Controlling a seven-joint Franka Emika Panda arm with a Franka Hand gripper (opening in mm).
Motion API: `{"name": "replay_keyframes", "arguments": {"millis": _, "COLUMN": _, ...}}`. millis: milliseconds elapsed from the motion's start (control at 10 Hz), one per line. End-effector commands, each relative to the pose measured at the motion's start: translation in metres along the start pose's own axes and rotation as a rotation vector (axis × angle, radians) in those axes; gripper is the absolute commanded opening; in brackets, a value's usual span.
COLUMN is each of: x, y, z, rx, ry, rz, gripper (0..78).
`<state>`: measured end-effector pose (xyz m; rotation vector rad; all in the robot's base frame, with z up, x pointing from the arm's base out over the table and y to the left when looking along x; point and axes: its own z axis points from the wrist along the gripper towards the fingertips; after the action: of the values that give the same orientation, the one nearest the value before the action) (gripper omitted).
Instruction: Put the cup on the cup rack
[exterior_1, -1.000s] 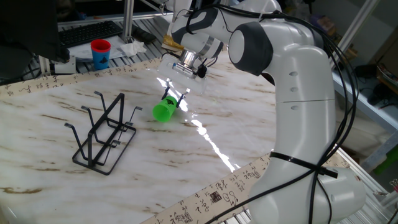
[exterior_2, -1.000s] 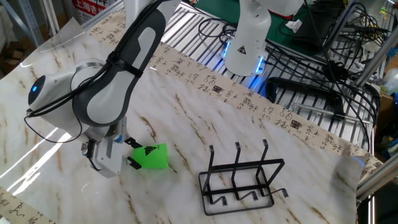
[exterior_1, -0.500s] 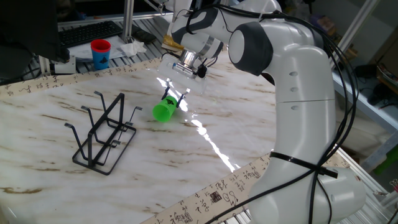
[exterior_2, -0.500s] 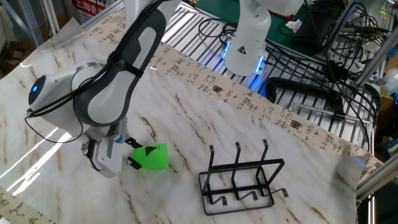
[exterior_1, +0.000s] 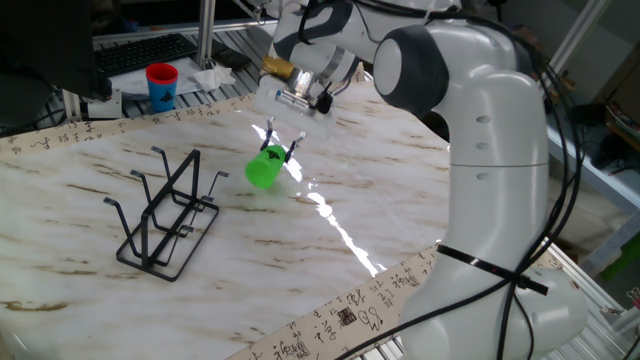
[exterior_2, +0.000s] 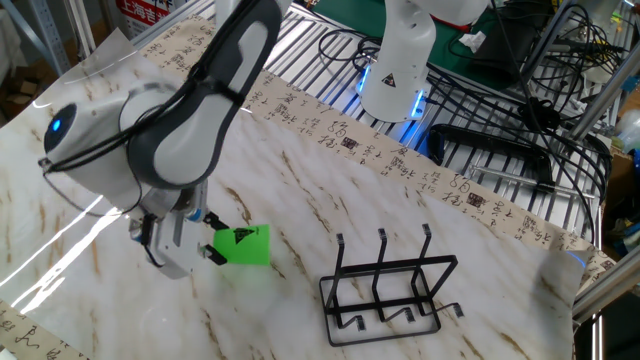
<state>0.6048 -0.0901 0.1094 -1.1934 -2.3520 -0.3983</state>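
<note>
The gripper (exterior_1: 282, 146) is closed on the green cup (exterior_1: 265, 168), which is held on its side just above the marbled surface (exterior_1: 330, 260) near frame centre. The black cup rack (exterior_1: 165, 212) is seen apart, at lower left.

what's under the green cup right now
Only bare marble table: the green cup is held on its side by the gripper, slightly above the surface. A blurred shadow lies below it. Its inside cannot be seen.

the end effector (exterior_1: 282, 148) grips the green cup (exterior_1: 265, 169), right of the rack (exterior_1: 165, 210).
</note>
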Motion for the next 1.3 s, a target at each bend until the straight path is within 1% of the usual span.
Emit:
{"name": "replay_keyframes", "arguments": {"millis": 100, "x": 0.022, "y": 0.004, "z": -0.025, "rx": 0.010, "ry": -0.137, "rz": -0.018, "gripper": 1.2}}
{"name": "replay_keyframes", "arguments": {"millis": 200, "x": 0.029, "y": 0.004, "z": -0.033, "rx": 0.006, "ry": -0.156, "rz": -0.031, "gripper": 1.2}}
{"name": "replay_keyframes", "arguments": {"millis": 400, "x": 0.044, "y": 0.003, "z": -0.052, "rx": 0.009, "ry": -0.188, "rz": -0.054, "gripper": 1.2}}
{"name": "replay_keyframes", "arguments": {"millis": 600, "x": 0.061, "y": 0.000, "z": -0.067, "rx": 0.018, "ry": -0.227, "rz": -0.082, "gripper": 1.2}}
{"name": "replay_keyframes", "arguments": {"millis": 800, "x": 0.081, "y": -0.004, "z": -0.072, "rx": 0.015, "ry": -0.268, "rz": -0.094, "gripper": 1.2}}
{"name": "replay_keyframes", "arguments": {"millis": 1000, "x": 0.107, "y": -0.007, "z": -0.075, "rx": -0.006, "ry": -0.306, "rz": -0.107, "gripper": 1.2}}
{"name": "replay_keyframes", "arguments": {"millis": 1100, "x": 0.119, "y": -0.008, "z": -0.078, "rx": -0.009, "ry": -0.320, "rz": -0.111, "gripper": 1.2}}
{"name": "replay_keyframes", "arguments": {"millis": 1200, "x": 0.129, "y": -0.009, "z": -0.081, "rx": -0.010, "ry": -0.323, "rz": -0.105, "gripper": 1.2}}
{"name": "replay_keyframes", "arguments": {"millis": 1300, "x": 0.136, "y": -0.009, "z": -0.083, "rx": -0.010, "ry": -0.321, "rz": -0.098, "gripper": 1.2}}
